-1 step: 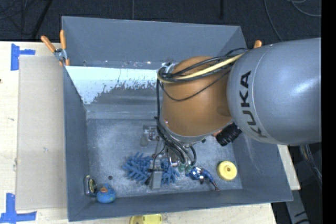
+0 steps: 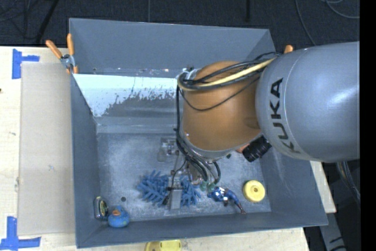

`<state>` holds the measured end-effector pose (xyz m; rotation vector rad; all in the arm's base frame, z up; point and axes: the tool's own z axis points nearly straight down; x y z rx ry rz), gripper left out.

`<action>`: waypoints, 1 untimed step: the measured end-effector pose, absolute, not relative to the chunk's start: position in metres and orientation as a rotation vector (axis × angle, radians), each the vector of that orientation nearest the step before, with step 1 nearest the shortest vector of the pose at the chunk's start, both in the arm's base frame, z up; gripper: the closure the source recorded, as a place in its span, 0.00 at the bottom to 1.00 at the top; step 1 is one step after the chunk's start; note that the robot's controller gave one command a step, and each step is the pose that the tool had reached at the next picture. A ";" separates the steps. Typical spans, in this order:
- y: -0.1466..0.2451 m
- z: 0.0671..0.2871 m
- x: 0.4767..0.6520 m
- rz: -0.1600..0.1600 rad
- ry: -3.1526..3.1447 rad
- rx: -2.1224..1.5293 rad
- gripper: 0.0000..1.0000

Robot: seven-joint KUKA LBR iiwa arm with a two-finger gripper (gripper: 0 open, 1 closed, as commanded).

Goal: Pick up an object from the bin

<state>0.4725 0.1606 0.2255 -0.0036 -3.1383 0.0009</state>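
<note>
Grey arm [image 2: 317,103] link, marked KUKA, sits closest to the lens and enters from the right. It blocks the right part of the bin [image 2: 147,44].

Bin: grey, with sloped walls. The far floor is bare and the loose things lie along the near side. Probable reason: the slopes let things slide to the flat floor.

Orange cover [image 2: 217,114] with cables on the wrist, turned downward. This is likely so the gripper [image 2: 175,190] comes at the floor from straight above.

The gripper is low in the near middle of the bin, on or just above the right part of a blue spiky piece [image 2: 154,187]. Apart or together: cannot tell, since the wrist and its cables hide too much. Nothing is visibly held. By position the spiky piece looks the candidate, though not confirmed as grasped. It lies flat, and its branching arms spread left of the gripper.

Yellow disc [image 2: 254,190] lies flat to the right, apart from the gripper.

Blue ball [image 2: 118,218] rests in the near left corner, well apart.

Small blue-white piece [image 2: 222,194] lies between the gripper and the disc, near enough to be nudged in a lift.
</note>
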 end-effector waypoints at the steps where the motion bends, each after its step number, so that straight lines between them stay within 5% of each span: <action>1: 0.151 0.162 0.487 -0.002 -3.143 -0.045 0.00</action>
